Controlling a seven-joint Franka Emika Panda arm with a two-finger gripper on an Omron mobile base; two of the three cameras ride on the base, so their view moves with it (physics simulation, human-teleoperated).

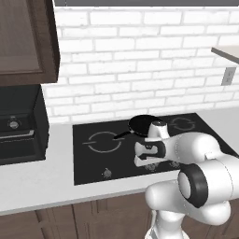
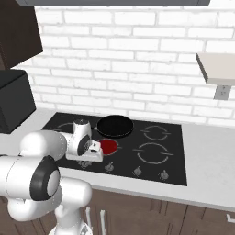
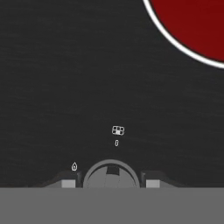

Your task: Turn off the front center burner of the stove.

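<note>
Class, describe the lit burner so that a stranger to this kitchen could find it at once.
Start at the black stove under the brick wall. Just in front of the frying pan sits the front center burner. Its centre is a solid red disc; its neighbours are thin grey rings.

The stove [image 2: 174,151] is flat black glass marked with thin grey rings. Its front center burner [image 2: 109,146] glows solid red, edged in white. The frying pan [image 2: 114,125] is black, the knob [image 3: 111,175] grey, the bench [image 1: 37,182] pale grey, the brick wall [image 2: 137,55] white.
</note>
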